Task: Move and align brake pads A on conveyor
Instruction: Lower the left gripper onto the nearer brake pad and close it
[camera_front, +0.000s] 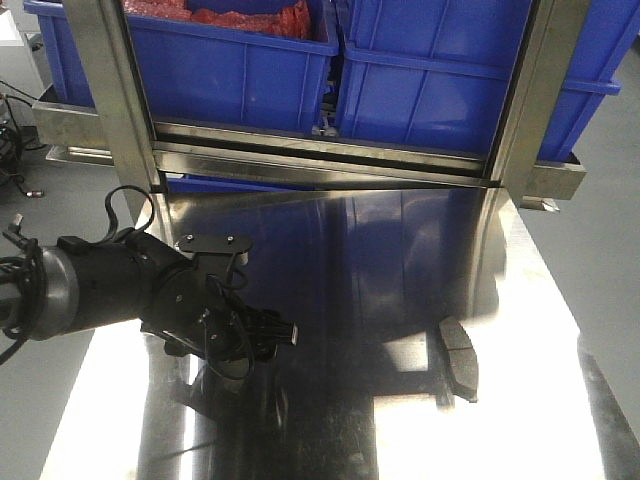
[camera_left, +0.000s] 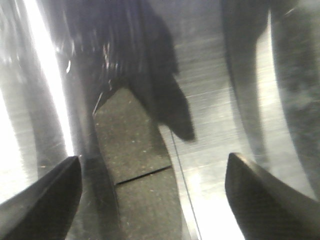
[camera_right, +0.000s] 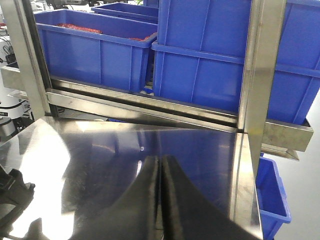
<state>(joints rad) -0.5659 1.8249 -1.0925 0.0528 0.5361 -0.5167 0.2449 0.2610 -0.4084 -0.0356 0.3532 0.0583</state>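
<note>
One brake pad (camera_front: 460, 356), dark grey and curved, lies on the shiny steel table top (camera_front: 540, 330) at the right. In the left wrist view a brake pad (camera_left: 135, 150) with a thin groove across it lies on the steel. It sits between and beyond the fingertips of my left gripper (camera_left: 152, 195), which is open and holds nothing. From the front, my left gripper (camera_front: 285, 332) hangs low over the table's left part, pointing down, well apart from the pad at the right. My right gripper (camera_right: 160, 159) is shut and empty above the steel. The conveyor is out of view.
Blue bins (camera_front: 250, 70) stand on a steel rack (camera_front: 320, 150) along the back of the table, framed by two slanted steel posts (camera_front: 110, 90). Another blue bin (camera_right: 270, 200) sits lower, past the table's right edge. The left arm (camera_right: 12, 192) shows at the lower left of the right wrist view.
</note>
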